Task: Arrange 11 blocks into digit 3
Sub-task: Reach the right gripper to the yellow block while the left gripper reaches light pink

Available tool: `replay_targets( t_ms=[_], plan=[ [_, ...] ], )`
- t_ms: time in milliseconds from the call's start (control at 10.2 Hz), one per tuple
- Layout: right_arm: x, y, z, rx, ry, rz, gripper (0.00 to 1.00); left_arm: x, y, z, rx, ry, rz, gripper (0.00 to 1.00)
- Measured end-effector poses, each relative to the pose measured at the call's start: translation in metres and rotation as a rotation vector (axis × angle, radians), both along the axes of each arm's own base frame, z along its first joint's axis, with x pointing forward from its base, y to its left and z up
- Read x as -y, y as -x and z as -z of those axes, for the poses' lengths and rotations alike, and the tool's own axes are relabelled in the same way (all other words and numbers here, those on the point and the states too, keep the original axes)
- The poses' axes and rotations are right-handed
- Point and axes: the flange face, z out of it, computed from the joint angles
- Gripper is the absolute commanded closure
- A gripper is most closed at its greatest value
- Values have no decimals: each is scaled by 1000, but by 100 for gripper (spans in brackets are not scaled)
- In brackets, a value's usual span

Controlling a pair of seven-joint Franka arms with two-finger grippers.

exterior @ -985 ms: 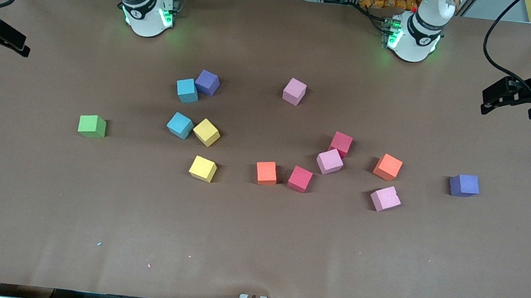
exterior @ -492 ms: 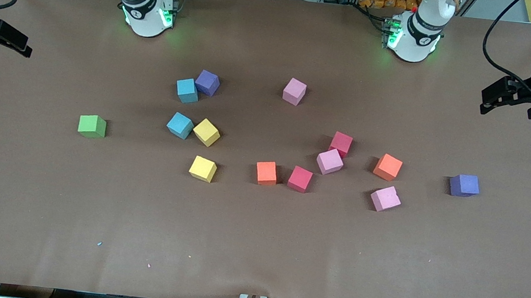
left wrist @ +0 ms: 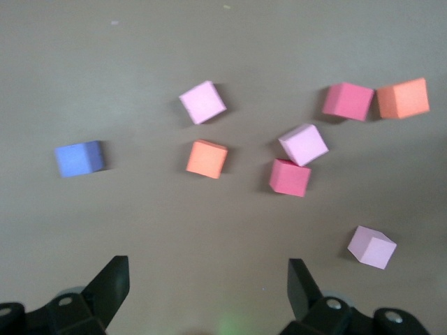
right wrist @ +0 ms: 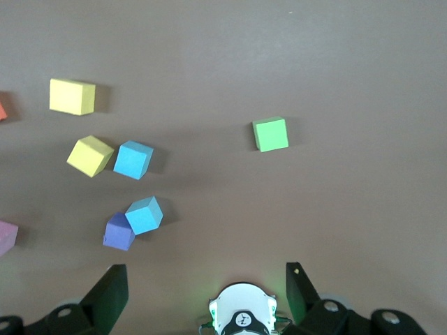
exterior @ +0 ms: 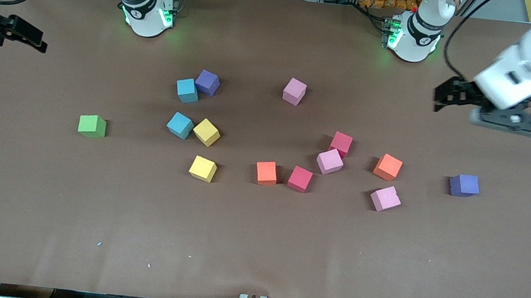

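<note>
Brown paper covers the table (exterior: 255, 246), where the blocks lie scattered and loose, none yet joined into a figure. Under the left gripper (left wrist: 208, 287), raised with jaws wide and empty, lie an orange block (exterior: 387, 167), a pink block (exterior: 385, 198) and a purple block (exterior: 464, 185). Since a second ago that gripper has swung inward from the table's edge. The right gripper (right wrist: 207, 287), also open and empty, has edged inward over its end, with the green cube (exterior: 92, 126) nearest.
</note>
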Motion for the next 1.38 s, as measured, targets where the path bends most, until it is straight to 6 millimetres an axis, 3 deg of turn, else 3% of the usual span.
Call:
replay_targets(
  t_ms=[197,394,591,689,985,1181,1378],
  plan=[
    [-36,2,1,0,-8,-69,0,45,14,33,-20,-8,60,0],
    [-86,3,8,-1,-25,-166,0,81,31,60,-41,-16,116,0],
    [-130,1,29,-30,-34,-274,0,129,57,91,-36,-20,143,0],
    [-142,-7,47,-43,-40,-305,0,152,72,106,-29,-18,163,0],
    [-150,-49,118,-43,-81,-409,0,206,118,149,-16,-8,226,0],
    [-156,-56,164,-45,-98,-460,0,239,151,184,-30,4,230,0],
    [-165,-53,196,-28,-109,-517,0,262,182,219,-58,6,231,0]
  ],
)
